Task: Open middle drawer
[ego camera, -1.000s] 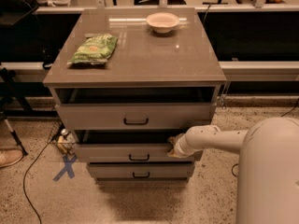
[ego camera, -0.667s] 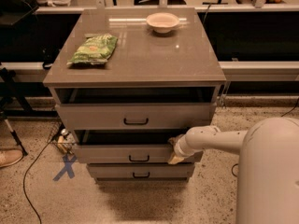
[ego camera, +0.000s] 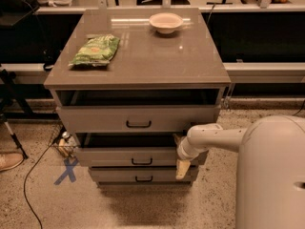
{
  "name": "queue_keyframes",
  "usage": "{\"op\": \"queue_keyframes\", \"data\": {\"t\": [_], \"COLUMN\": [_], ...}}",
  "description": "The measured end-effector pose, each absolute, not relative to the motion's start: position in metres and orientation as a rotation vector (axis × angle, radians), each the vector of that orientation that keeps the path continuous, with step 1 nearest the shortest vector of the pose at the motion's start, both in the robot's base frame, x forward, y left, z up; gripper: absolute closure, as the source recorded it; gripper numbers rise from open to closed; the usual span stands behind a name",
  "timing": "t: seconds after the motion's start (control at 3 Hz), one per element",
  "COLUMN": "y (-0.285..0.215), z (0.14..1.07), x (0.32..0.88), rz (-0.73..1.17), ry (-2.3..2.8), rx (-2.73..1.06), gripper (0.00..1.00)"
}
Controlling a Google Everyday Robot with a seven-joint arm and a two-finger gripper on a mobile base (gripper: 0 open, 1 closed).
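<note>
The middle drawer [ego camera: 107, 157] is a grey-beige front with a small black bar handle [ego camera: 142, 161]. It sits between the wider top drawer [ego camera: 95, 119] and the thin bottom drawer [ego camera: 114, 175]. A dark gap shows above its front, so it stands pulled out a little. My gripper [ego camera: 183, 168] is at the right end of the middle drawer's front, hanging down over its right corner from my white arm [ego camera: 214, 138]. It is well to the right of the handle.
The top drawer also stands partly out under the cabinet top [ego camera: 143, 66], which holds a green snack bag [ego camera: 95, 50] and a white bowl [ego camera: 166, 22]. A blue X [ego camera: 66, 170], a cable and a shoe [ego camera: 9, 161] are on the floor at left. My white body [ego camera: 271, 175] fills the lower right.
My gripper has opened wider at the right end of the middle drawer's front. The drawers have not visibly moved.
</note>
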State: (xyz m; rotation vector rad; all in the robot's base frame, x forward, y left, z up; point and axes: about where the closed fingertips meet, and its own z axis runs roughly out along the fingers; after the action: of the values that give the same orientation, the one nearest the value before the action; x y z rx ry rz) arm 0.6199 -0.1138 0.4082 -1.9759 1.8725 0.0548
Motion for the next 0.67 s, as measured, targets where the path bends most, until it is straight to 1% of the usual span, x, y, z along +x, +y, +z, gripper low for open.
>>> {"op": "queue_keyframes", "data": {"t": [0.67], "y": [-0.13], "z": [0.408], "x": [0.604], "rz": [0.061], "ry": [1.966], "rx": [-2.031], "gripper": [0.0]}}
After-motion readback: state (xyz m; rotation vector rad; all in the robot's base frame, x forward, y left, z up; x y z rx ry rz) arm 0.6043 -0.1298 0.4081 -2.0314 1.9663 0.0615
